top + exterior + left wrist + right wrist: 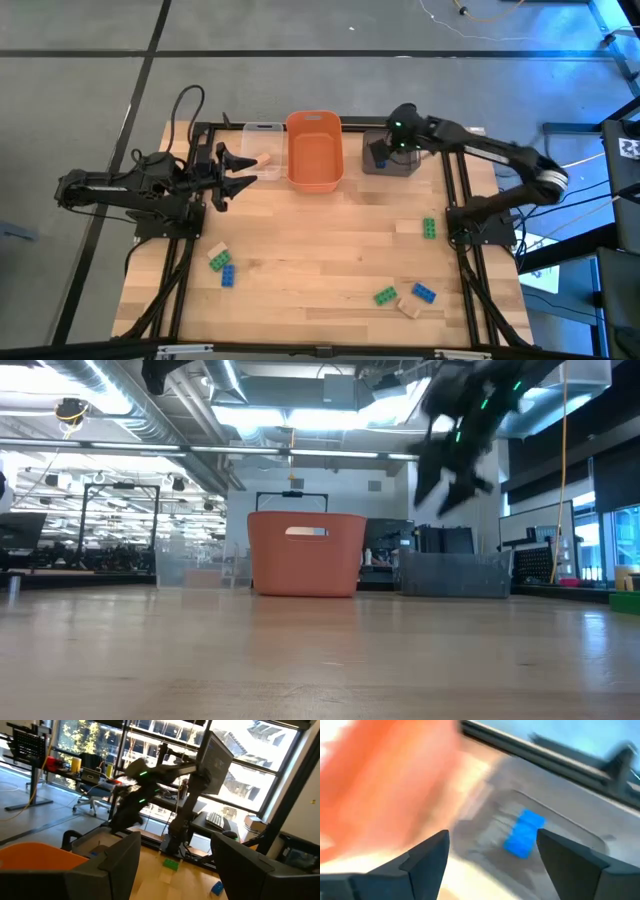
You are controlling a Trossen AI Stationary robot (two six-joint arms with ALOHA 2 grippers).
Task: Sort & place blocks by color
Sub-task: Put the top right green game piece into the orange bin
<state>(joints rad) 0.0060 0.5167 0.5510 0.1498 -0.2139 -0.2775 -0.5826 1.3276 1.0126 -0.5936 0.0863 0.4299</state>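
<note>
Right fingers [490, 855], apart and empty, hover over grey bin [560, 815] holding blue block [522, 839].

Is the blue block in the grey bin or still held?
In the bin: the blue block lies on the grey bin floor, right gripper open above it.

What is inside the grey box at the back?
A blue studded brick lies inside the grey-brown rectangular bin, under the open right gripper. From above, the arm covers part of the bin.
</note>
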